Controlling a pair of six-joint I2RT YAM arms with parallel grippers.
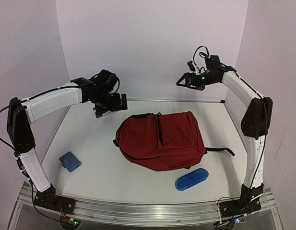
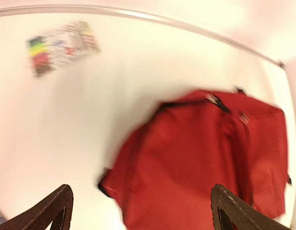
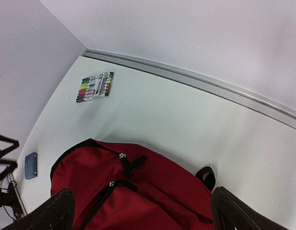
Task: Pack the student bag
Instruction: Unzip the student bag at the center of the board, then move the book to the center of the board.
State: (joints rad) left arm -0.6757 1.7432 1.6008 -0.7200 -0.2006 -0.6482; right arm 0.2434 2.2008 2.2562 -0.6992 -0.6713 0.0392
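Both arms hang high over the far side of the tabletop (image 1: pixel 90 177). The left claw (image 2: pixel 140 211) is spread wide with nothing in it, and the right claw (image 3: pixel 138 211) is the same, fingers apart and empty. The student bag (image 1: pixel 162 141) lies flat in the middle, and its zips look shut, so opening it comes first, I'd say. The zip pulls (image 3: pixel 123 156) sit toward the bag's far side. One claw should pin the soft fabric beside the track while the other pinches a pull and follows the curve; pull straight up and the whole bag may lift. Waiting to go in: marker pack (image 3: pixel 95 86) far left, blue case (image 1: pixel 192 179) just near of the bag, small blue flat item (image 1: pixel 70 161) near left.
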